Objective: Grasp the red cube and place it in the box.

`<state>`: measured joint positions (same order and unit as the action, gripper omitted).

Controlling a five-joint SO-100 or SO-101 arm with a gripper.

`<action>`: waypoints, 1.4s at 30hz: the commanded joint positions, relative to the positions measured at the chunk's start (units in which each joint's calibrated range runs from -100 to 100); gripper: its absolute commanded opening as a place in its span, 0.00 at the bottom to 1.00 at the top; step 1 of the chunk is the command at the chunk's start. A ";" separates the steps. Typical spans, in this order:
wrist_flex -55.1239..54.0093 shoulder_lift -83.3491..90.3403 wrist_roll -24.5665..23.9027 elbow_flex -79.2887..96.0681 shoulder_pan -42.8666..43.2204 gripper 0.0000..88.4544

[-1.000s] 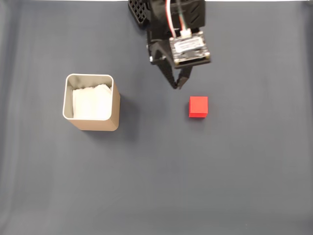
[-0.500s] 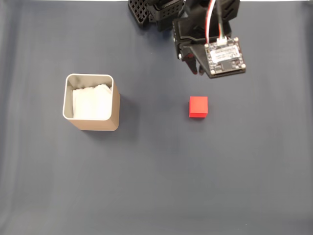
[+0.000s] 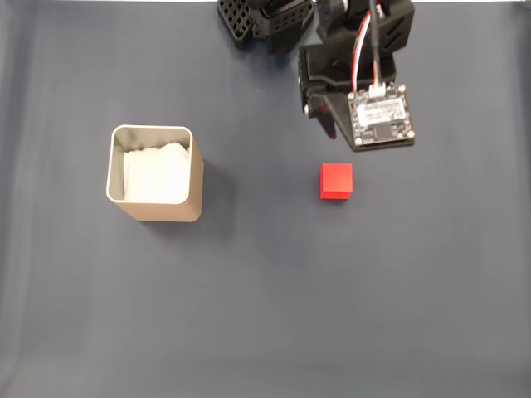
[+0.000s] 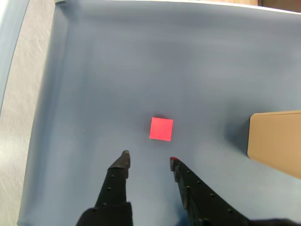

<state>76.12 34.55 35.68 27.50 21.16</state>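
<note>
ahead of the spread, empty gripper (image 4: 148,159) on the mat: red cube (image 4: 161,128), best straddled squarely before closing; box (image 4: 277,141) well apart.

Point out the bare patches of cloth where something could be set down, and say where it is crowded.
In the fixed view, free cloth lies between the box and the red cube, across the whole lower half, and right of the cube. The top centre is crowded by the arm, its gripper just above the cube.
</note>
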 commanded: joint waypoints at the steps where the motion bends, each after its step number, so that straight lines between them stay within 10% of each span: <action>1: -2.79 -0.50 1.51 -2.35 -1.46 0.33; 42: -25.03 -16.08 1.76 7.96 -7.14 0.41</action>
<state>52.56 18.86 37.05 36.98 14.77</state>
